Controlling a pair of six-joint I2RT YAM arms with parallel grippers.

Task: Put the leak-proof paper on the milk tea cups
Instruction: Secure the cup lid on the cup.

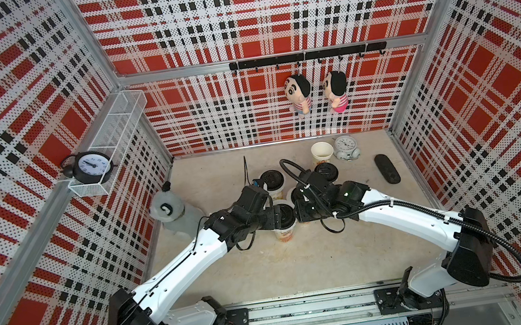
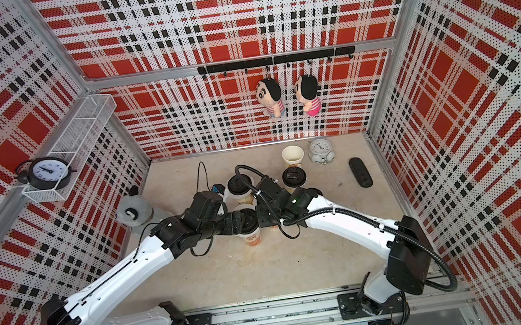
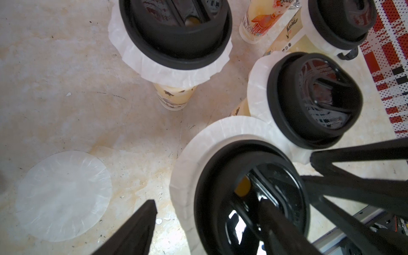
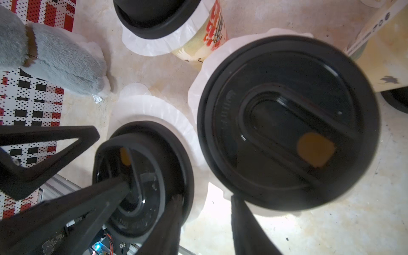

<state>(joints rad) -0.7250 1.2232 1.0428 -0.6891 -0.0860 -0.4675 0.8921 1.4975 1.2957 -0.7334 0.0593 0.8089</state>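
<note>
With four milk tea cups [image 3: 174, 97] seemingly papered and lidded, the left gripper [image 3: 207, 201] wide open and empty, and the right gripper [image 4: 205, 196] closed on something I cannot tell, the loose leak-proof paper [image 3: 64, 196] flat on the surface [image 3: 66, 88] must next go onto the bare cup [image 1: 322, 153].

Red, black and white plaid perforated walls [image 1: 249, 11] framed in aluminium enclose a stained beige desk [image 1: 266, 271], a white wire shelf [image 1: 120, 120] and a black hook rail [image 1: 273, 60].
</note>
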